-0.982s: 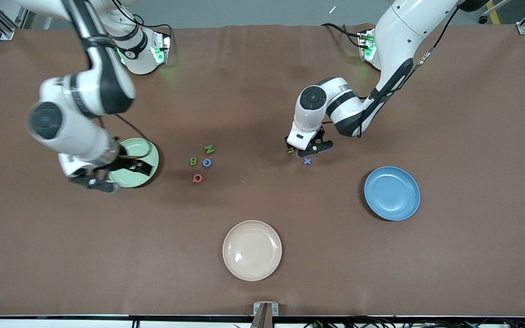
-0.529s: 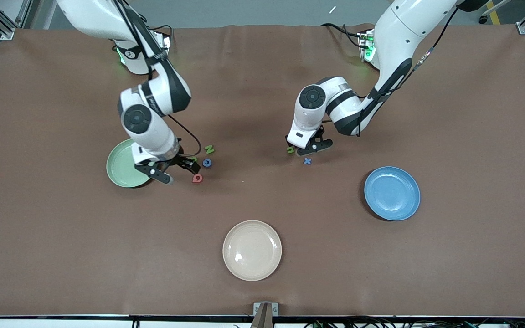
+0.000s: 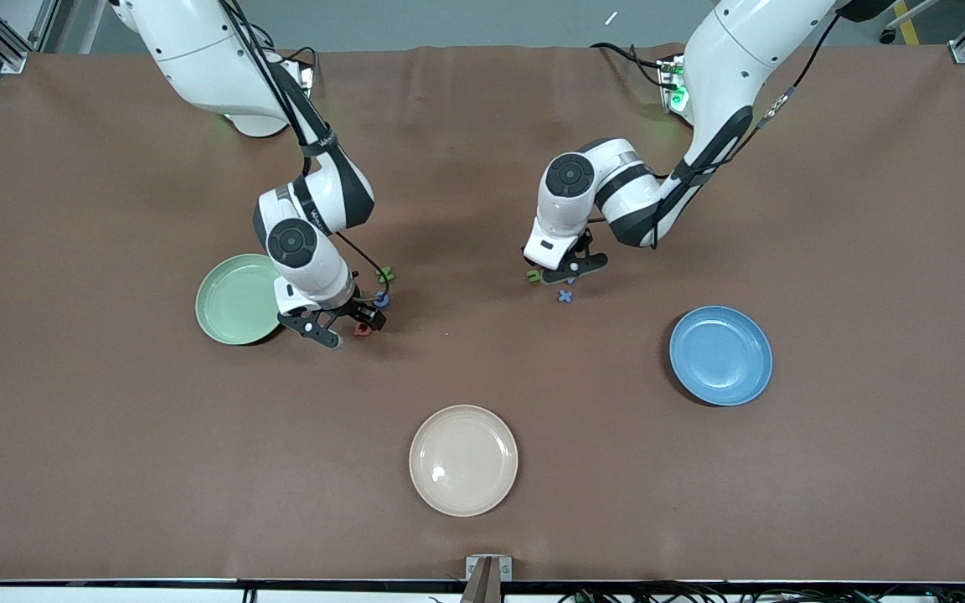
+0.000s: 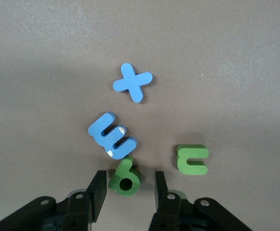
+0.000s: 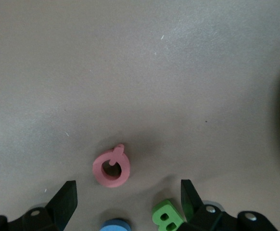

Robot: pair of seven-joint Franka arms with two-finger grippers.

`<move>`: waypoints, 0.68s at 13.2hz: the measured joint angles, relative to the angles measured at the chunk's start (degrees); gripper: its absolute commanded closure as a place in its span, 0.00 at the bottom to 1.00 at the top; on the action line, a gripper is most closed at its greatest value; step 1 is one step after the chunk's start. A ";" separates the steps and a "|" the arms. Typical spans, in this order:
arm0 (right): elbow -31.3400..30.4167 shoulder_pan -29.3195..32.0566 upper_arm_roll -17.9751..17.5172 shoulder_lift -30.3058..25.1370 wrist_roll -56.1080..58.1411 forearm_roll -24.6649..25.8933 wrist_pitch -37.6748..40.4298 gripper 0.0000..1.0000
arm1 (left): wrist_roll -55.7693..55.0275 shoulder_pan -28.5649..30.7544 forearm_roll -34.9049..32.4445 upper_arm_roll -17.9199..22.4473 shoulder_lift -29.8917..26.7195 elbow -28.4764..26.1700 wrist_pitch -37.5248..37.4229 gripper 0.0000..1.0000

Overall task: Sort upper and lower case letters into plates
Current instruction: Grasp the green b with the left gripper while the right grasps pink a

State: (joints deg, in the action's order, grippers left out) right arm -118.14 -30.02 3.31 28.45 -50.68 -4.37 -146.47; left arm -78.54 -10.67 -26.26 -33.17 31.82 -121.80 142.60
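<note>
Below, on a brown, matte bench (image 3: 826, 209), both arms reached down to small, thick foam letters in the middle of the front view.

The left hand (image 4: 128, 185) stood partly open, its two black fingers (image 4: 99, 190) straddling a green letter with a round hole (image 4: 125, 177). One finger was almost at the letter's edge, while the other showed a narrow gap, so nothing was gripped. Just beside that letter lay a blue comb-shaped letter (image 4: 112, 136), touching it, a blue x (image 4: 133, 83) and a green blocky letter (image 4: 192, 159).

The right hand (image 5: 128, 192) stood wide open and empty, low over a pink ring-shaped Q (image 5: 111, 168), with a green B (image 5: 166, 216) and a blue letter (image 5: 115, 225) near its fingers.

The smooth, round mint green plate (image 3: 235, 299) sat mid-frame toward the right arm's end, just beside the right hand. The blue plate (image 3: 720, 355) sat toward the left arm's end, lower in the frame than the left hand. A cream plate (image 3: 463, 460) lay in the lower middle.
</note>
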 measured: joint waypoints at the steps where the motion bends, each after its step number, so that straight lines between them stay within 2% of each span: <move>1: 0.37 -0.03 0.00 0.38 -0.04 -0.02 0.00 0.13 | -0.04 -0.03 0.00 -0.01 0.00 0.00 0.00 0.54; 5: 1.03 -0.76 -0.03 1.55 -0.14 -1.57 -0.07 0.16 | -0.05 -0.02 -0.20 -0.01 0.09 -0.01 0.00 0.54; 7: 1.37 -1.29 -0.04 2.17 -0.19 -2.27 -0.39 0.23 | -0.05 -0.02 -1.55 -0.01 0.30 -0.02 0.00 0.51; 9: 1.80 -1.44 -0.03 2.45 -0.24 -2.33 -0.53 0.24 | -0.05 -0.02 -1.87 -0.01 0.67 -0.02 0.00 0.57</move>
State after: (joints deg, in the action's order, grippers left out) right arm -116.33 -31.46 3.27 30.90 -50.93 -6.70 -147.01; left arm -78.59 -10.70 -28.13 -33.18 32.49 -121.82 142.60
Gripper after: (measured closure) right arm 0.220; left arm 0.502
